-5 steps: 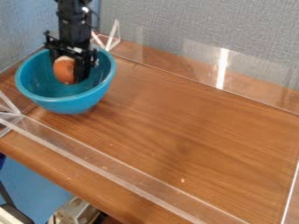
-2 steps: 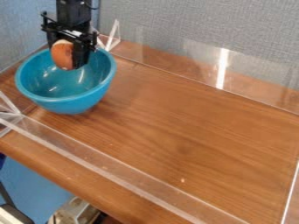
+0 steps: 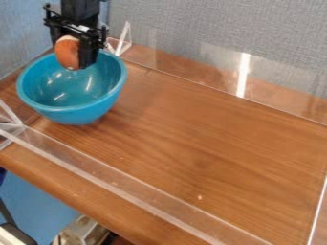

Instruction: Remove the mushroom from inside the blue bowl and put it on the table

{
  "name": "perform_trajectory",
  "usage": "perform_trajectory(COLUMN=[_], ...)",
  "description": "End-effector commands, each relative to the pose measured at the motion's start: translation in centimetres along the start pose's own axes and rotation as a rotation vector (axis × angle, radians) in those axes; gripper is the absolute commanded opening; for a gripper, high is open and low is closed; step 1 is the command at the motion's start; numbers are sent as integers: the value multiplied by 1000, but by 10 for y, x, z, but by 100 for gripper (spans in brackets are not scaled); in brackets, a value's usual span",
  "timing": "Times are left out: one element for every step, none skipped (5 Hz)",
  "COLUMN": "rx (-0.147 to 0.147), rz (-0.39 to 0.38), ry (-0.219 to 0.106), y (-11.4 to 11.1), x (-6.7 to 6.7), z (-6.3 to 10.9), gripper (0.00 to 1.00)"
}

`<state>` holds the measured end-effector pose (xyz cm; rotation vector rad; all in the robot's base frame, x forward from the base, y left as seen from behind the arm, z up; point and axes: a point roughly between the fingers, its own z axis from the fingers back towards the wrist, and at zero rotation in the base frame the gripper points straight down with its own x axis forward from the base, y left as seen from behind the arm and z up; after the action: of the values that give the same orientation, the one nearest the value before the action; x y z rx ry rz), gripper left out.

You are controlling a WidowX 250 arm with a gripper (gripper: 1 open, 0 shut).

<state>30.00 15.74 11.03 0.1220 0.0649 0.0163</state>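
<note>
The mushroom [image 3: 68, 52] is up in the air, pinched between the jaws of the gripper [image 3: 72, 53]; its orange-brown cap faces left and the pale stem is mostly hidden behind the dark fingers; it hangs over the back rim of the bowl [image 3: 52, 96], clear of the bowl's inside, which is bare and glossy. The gripper points straight down, closed on the mushroom, its black body running up out of the top of the frame. The bowl sits at the far left corner of the table [image 3: 205, 124], close to the clear wall [image 3: 243, 72] behind it; another low clear wall runs along the near edge, and a grey panel [image 3: 230, 24] stands behind the bowl and the table.
</note>
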Motion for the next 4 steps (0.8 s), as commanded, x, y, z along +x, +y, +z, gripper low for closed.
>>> perform_trajectory(rx=[54, 57, 59, 59], rz=[9, 8, 5, -6], ry=[-109, -110, -106, -95], y=[3, -2, -7, -15], x=[1, -2, -5, -10], z=[44, 49, 50, 47], gripper=[0, 0, 0, 0])
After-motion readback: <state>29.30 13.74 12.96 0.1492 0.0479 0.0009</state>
